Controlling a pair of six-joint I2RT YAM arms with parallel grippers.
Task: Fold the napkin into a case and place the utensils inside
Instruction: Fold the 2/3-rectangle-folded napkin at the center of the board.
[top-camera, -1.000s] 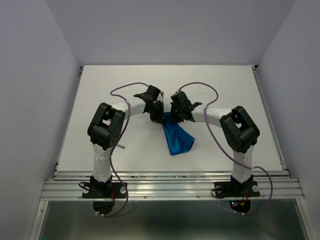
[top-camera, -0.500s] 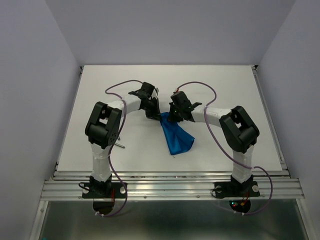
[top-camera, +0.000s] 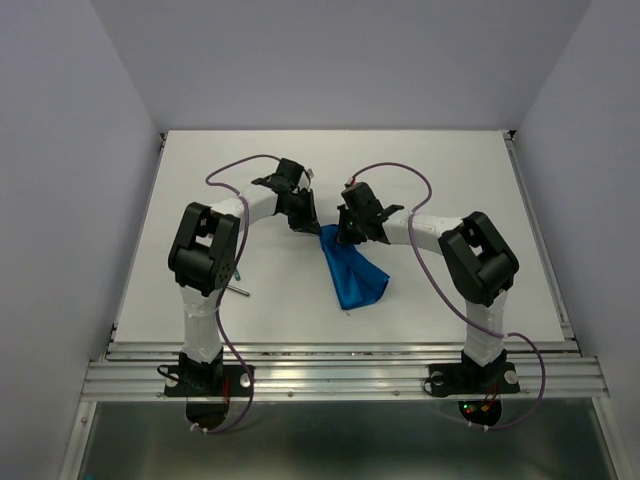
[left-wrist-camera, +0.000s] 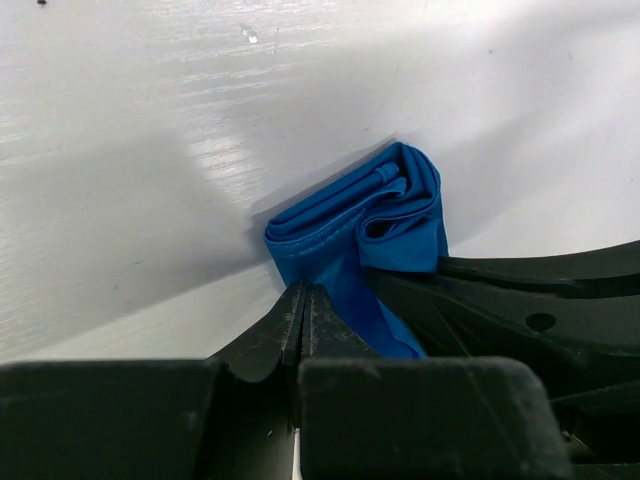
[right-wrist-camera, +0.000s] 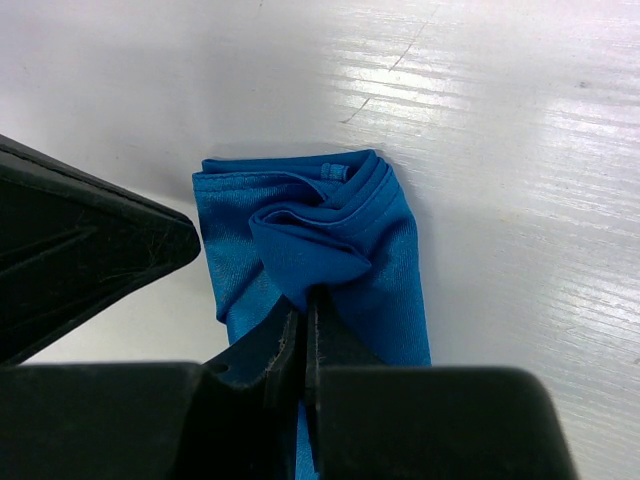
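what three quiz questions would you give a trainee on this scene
1. True or false: the napkin lies spread flat in a single layer.
2. Where are the left gripper and right gripper? A) at the napkin's near end B) at its far end C) at the table's left edge
3. Fill in: both grippers' jaws are ____.
Key: 1 false; 2 B; 3 shut.
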